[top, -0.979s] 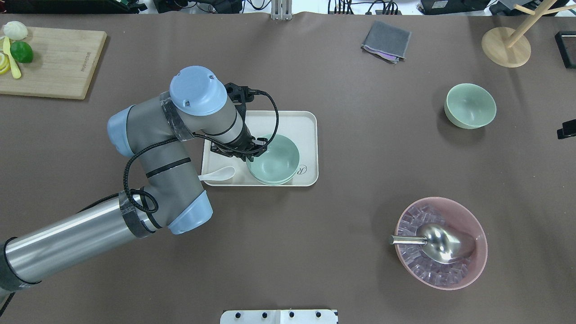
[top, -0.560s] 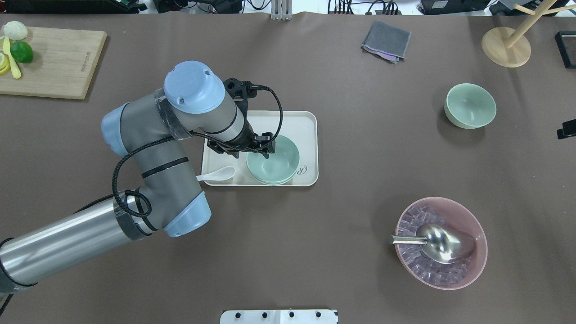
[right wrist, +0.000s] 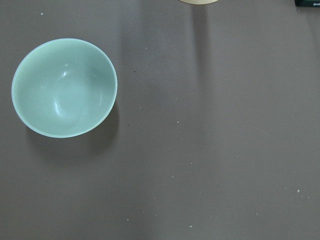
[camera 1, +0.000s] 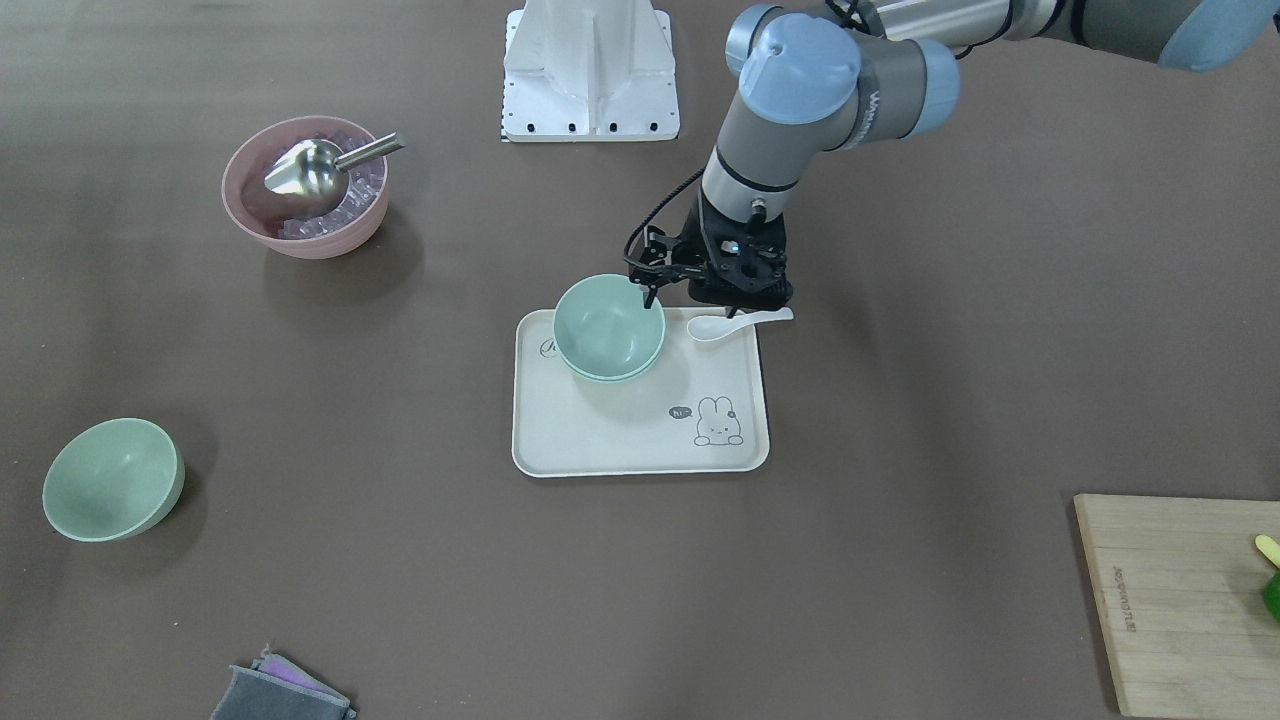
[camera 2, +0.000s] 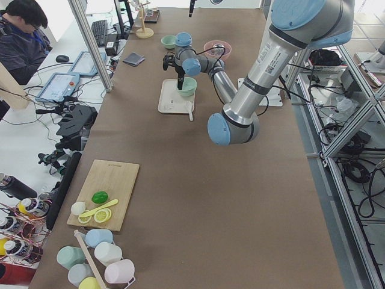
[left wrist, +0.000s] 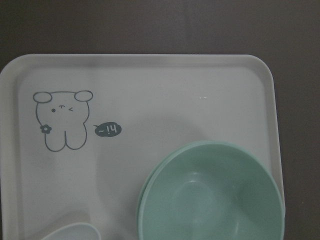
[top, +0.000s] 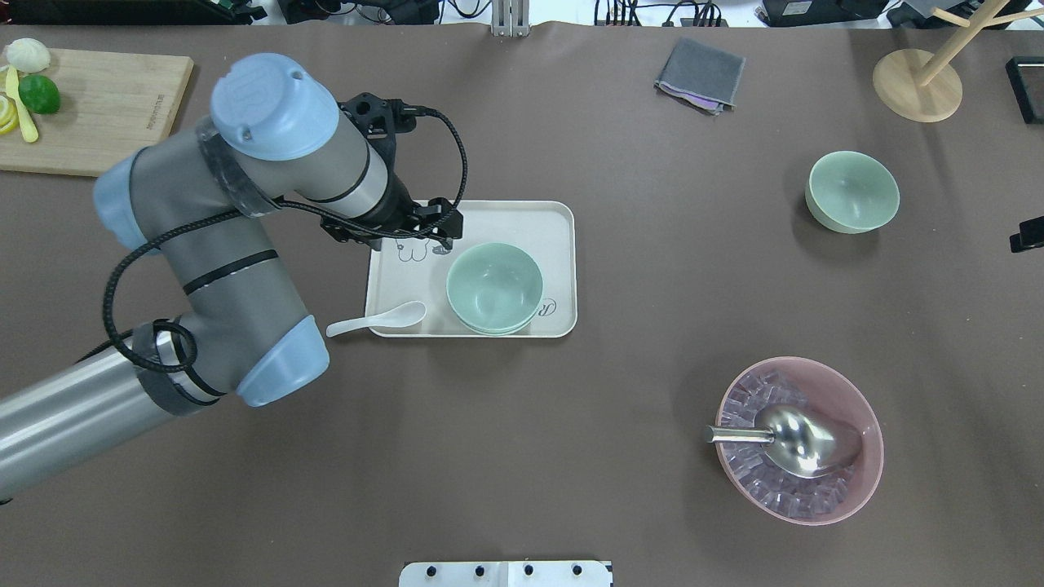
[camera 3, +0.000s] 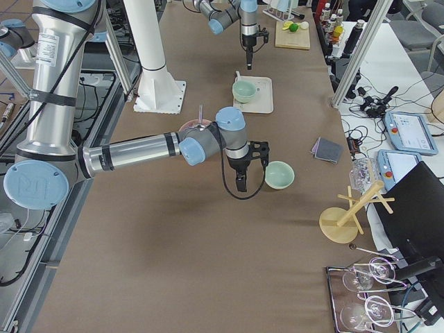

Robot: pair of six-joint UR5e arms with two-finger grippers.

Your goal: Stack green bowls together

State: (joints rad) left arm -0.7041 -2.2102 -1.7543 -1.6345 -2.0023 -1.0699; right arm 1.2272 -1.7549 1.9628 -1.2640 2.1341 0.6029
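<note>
Two nested green bowls on tray, with open left hand hanging at their 10 o'clock. Open right hand near third bowl.

Left arm is reached forward from the near left, elbow folded, forearm angled back toward centre. Wrist is turned down so the left gripper is pointed vertically downward. Its jaws are set apart, with nothing gripped between them. Right arm, seen only in the side view, is stretched out level with the wrist bent down, and the right gripper is hung vertically. Its jaws are open.
</note>
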